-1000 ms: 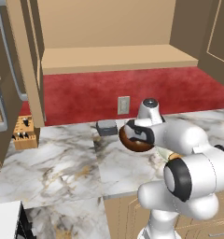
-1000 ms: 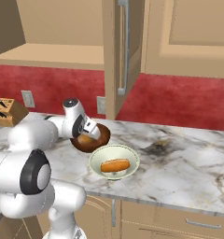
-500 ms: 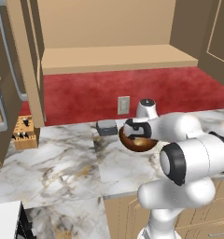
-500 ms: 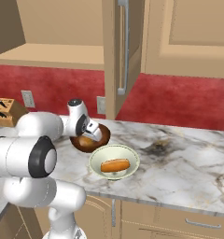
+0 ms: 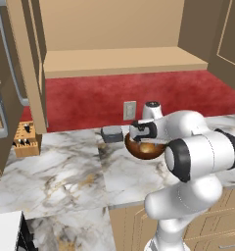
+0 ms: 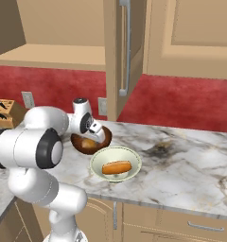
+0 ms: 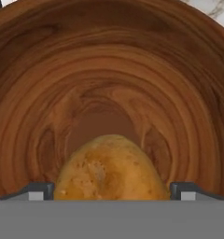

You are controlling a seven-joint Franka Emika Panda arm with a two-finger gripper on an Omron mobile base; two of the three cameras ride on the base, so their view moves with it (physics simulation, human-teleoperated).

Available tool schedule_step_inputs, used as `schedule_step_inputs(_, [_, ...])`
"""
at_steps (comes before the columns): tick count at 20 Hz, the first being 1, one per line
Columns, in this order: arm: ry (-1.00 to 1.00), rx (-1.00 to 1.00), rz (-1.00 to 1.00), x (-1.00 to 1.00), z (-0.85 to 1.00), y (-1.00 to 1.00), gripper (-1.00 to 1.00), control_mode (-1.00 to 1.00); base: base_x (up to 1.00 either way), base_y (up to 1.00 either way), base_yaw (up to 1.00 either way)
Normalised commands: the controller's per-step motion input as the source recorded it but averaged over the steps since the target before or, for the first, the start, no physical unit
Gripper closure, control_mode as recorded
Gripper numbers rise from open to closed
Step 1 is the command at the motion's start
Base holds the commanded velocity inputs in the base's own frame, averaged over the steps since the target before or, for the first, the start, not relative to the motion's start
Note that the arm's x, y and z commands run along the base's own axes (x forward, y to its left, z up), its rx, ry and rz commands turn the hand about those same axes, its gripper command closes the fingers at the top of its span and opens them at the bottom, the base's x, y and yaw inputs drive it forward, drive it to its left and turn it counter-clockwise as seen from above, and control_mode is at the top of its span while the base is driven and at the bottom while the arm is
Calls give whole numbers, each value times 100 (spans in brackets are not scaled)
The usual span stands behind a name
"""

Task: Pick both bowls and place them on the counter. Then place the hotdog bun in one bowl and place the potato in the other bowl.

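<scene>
The dark brown wooden bowl [image 5: 139, 151] [image 6: 78, 142] [image 7: 109, 70] stands on the marble counter [image 5: 65, 171] [image 6: 191, 165]. The golden-brown potato [image 7: 109, 168] [image 6: 88, 143] lies in its bottom. My gripper [image 7: 111, 191] [image 5: 147, 141] [image 6: 92, 136] reaches down into this bowl and is open, with one fingertip [image 7: 39, 190] on each side of the potato. Just in front stands the cream bowl [image 6: 99, 159] with the hotdog bun [image 6: 117, 167] lying in it.
A knife block [image 5: 26, 139] [image 6: 3, 111] stands at the counter's left end. A small grey box [image 5: 112, 133] sits by the wall outlet [image 5: 129, 110]. An open cabinet door [image 6: 120, 52] hangs above the counter, and a tan wooden shelf [image 5: 119, 61] runs behind.
The arm's elbow has swung higher. The hand has stayed over the brown bowl and shifted slightly left in the left base view. The jaws stay wide.
</scene>
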Motion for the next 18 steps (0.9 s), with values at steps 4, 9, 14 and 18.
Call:
schedule_step_inputs(4, [0, 0, 0, -1, 4, -8, -100, -100, 0, 0, 0])
schedule_step_inputs(9, [0, 0, 0, -2, 9, -1, -100, -100, 0, 0, 0])
schedule_step_inputs(14, [1, 3, 0, -6, 8, 0, -100, -100, 0, 0, 0])
schedule_step_inputs(18, [0, 5, 8, -18, 10, -2, -100, -100, 0, 0, 0])
